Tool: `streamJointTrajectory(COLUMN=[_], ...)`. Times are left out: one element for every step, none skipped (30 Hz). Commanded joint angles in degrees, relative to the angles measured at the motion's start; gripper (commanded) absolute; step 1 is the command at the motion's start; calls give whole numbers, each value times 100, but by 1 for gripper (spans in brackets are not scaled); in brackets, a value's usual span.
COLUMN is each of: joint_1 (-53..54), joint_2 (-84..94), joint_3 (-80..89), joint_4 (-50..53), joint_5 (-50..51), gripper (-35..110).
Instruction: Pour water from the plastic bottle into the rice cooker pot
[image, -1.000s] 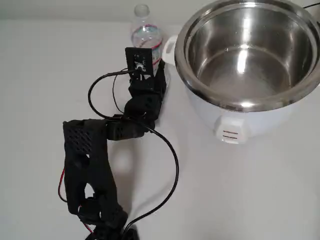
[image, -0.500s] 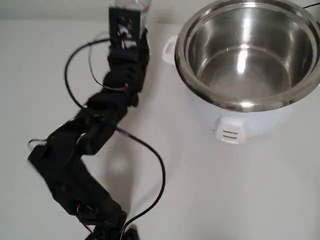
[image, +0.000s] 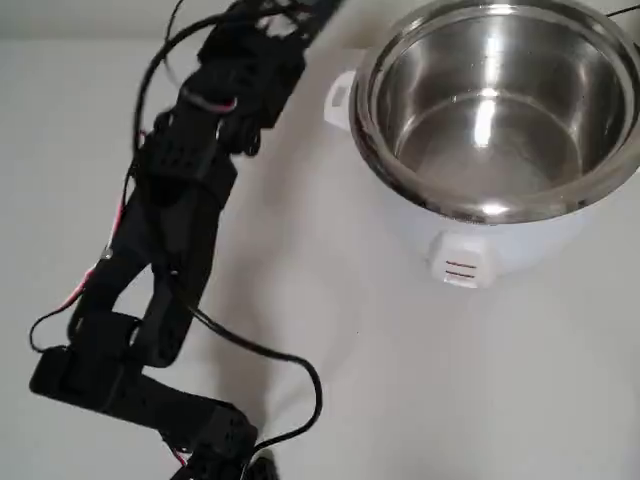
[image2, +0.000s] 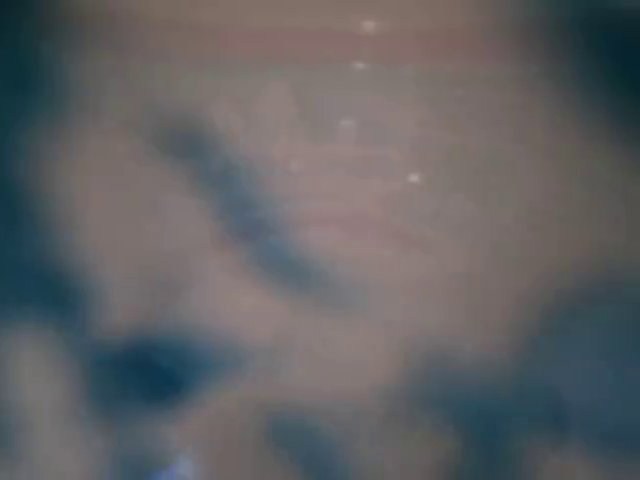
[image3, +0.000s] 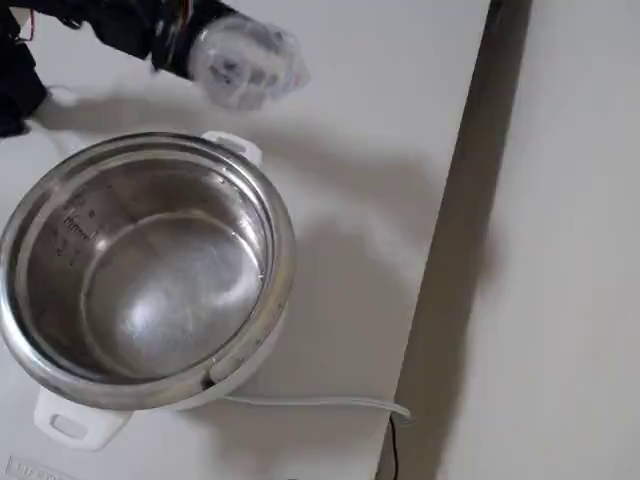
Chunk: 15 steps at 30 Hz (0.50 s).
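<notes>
Large round shiny stainless-steel rice cooker pot (image: 495, 110) seated in a white cooker body (image: 470, 250) with side handles, at upper right of the overhead view, on a plain white tabletop (image: 450, 380). Inside of the pot bare and mirror-bright, with faint level marks on its wall in the fixed view (image3: 140, 270).

Black jointed arm (image: 160, 250) stretched from the bottom-left corner up along the left of the pot in the overhead view, its far end cut by the top edge just left of the pot's rim. Thin black cable (image: 290, 365) looped over the tabletop below and left of the pot.

Small clear ribbed plastic bottle (image3: 245, 62) in the fixed view, lifted off the tabletop and lying roughly level, its blurred rounded end towards the camera, above and just beyond the pot's far rim, near the white side handle (image3: 235, 147). Not over the pot's opening. Shadow of arm and bottle cast on the tabletop behind the pot.

Black hand (image3: 175, 35) at the bottle's left end, wrapped close about it (fingers themselves lost in motion blur, so no telling how wide). Bottle plainly carried there, clear of the tabletop.

Wrist view one grey-blue smear with a few bright specks; nothing to make out.

Pale cord (image3: 310, 402) trailing from the cooker's base towards the tabletop edge.
</notes>
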Motion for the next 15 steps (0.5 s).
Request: streamJointTrajectory(joint_1=[272, 316, 352, 369, 369, 369, 343, 316, 299, 290, 290, 290, 316, 360, 387], joint_2=[606, 606, 606, 606, 580, 545, 492, 413, 299, 167, 26, -132, -272, -431, -624], joint_3=[-1195, -1239, -1292, -1389, -1503, -1635, -1793, -2030, -2320, -2619, -2936, -3261, -3586, -3938, -4342], joint_4=[404, 483, 598, 738, 888, 1028, 1169, 1389, 1617, 1811, 1995, 2162, 2320, 2505, 2725], joint_5=[905, 1116, 1362, 1591, 1802, 2004, 2215, 2452, 2681, 2909, 3094, 3234, 3454, 3691, 3885], gripper=[5, 5, 5, 5, 5, 5, 5, 5, 5, 5, 5, 5, 5, 5, 5])
